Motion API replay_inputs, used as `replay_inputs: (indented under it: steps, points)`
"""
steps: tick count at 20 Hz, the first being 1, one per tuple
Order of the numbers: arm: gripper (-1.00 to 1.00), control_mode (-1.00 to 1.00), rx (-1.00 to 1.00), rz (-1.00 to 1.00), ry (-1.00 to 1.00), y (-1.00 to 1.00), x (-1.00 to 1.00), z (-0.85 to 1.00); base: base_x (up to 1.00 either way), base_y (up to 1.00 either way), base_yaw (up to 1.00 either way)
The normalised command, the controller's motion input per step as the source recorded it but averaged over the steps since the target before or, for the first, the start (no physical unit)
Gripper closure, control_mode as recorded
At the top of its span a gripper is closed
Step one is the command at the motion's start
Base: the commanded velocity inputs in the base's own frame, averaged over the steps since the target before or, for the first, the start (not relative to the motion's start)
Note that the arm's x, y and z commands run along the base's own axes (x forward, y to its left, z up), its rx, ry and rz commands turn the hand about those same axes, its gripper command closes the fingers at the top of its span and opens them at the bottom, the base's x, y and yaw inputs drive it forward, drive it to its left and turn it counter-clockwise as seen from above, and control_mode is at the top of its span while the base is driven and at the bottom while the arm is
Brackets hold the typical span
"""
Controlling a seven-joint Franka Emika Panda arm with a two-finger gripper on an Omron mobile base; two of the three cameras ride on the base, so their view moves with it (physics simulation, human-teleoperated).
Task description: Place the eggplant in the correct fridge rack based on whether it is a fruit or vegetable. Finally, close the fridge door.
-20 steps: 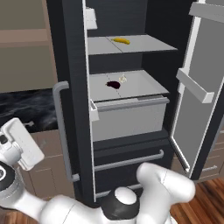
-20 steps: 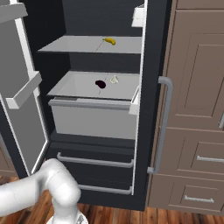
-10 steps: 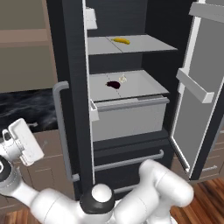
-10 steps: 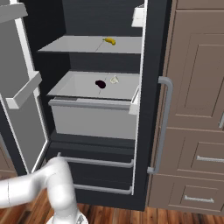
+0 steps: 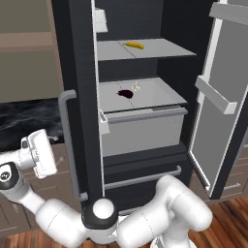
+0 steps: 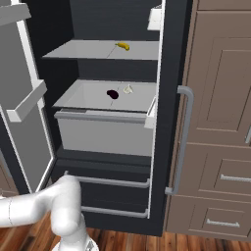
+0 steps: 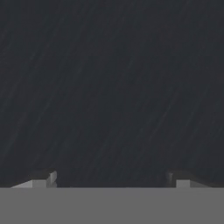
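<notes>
The eggplant (image 5: 125,93) (image 6: 112,94), small and dark purple, lies on the fridge rack (image 5: 162,94) (image 6: 78,98), the lower pale grey shelf above a grey drawer. The fridge door (image 5: 220,97) (image 6: 171,93), the right-hand leaf, stands wide open, with its grey bar handle (image 6: 184,137) visible. My white hand (image 5: 38,154) hangs low at the far left, outside the left leaf and far from the eggplant. My gripper (image 7: 110,179) is open, its fingertips (image 7: 43,178) wide apart with nothing between them, facing a dark streaked surface.
A white garlic bulb (image 5: 136,87) (image 6: 128,89) sits beside the eggplant. A yellow banana (image 5: 133,45) (image 6: 122,45) lies on the upper shelf. The left leaf (image 5: 77,106) (image 6: 24,98) is open too. Brown cabinets (image 6: 220,122) stand to the right and a dark counter (image 5: 24,121) to the left.
The arm has swung leftward and risen slightly; the hand has shifted a little at the far left. The eggplant and both doors have not moved.
</notes>
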Motion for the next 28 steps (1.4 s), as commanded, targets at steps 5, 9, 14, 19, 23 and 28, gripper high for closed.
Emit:
replay_inputs:
  steps: [5, 9, 14, 19, 23, 28]
  points:
    - [-1.0, -1.0, 0.0, -0.16, 0.0, -1.0, 0.0, -0.13, 0.0, 0.0, 0.0]
    - [-1.0, -1.0, 0.04, -0.09, -0.09, -1.0, -0.24, -0.01, 0.0, 0.0, 0.0]
    - [-1.0, -1.0, 0.06, 0.0, -0.15, -1.0, -0.17, -0.02, 0.0, 0.0, 0.0]
    - [-1.0, -1.0, 0.11, 0.01, -0.15, -1.0, 0.0, 0.0, 0.0, 0.0, 0.0]
    - [-1.0, -1.0, 0.16, 0.18, -0.17, -0.68, 0.07, 0.01, 0.0, 0.0, 0.0]
    - [-1.0, -1.0, 0.06, 0.26, -0.14, -0.32, 0.28, 0.02, 0.0, 0.0, 0.0]
